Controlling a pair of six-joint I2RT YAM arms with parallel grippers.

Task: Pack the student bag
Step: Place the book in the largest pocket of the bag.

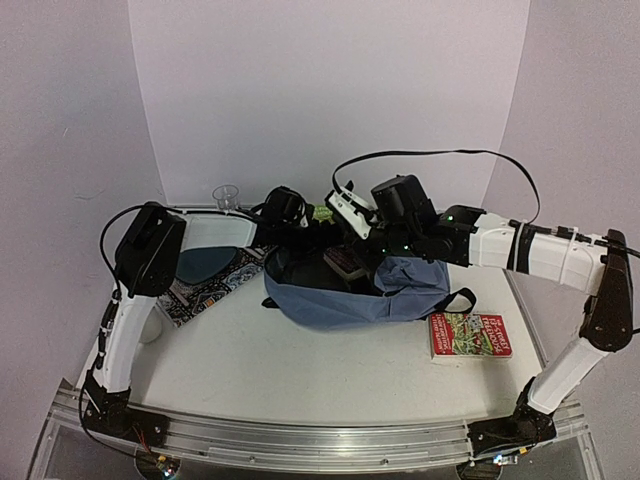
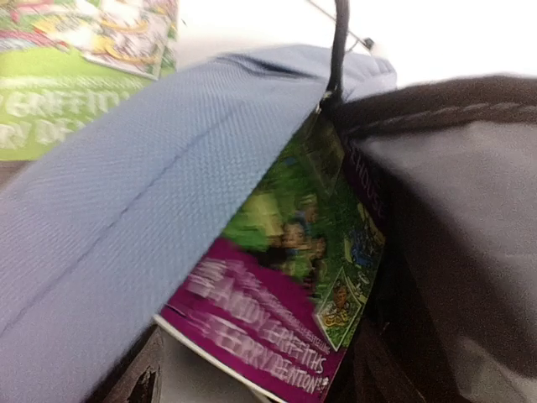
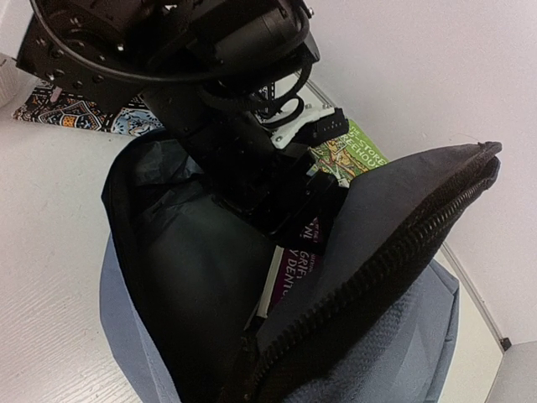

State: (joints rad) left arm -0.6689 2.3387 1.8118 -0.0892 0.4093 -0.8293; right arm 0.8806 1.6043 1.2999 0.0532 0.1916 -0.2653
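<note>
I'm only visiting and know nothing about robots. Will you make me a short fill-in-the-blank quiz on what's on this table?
1. In the top view, the book lying on the table right of the bag is mostly ___.
2. The bag's lining is ___.
3. The purple book sits ___ the bag.

Missing words: red; black; inside.

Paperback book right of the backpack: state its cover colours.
Flat paperback book: red with a green illustrated panel; top external view.
</note>
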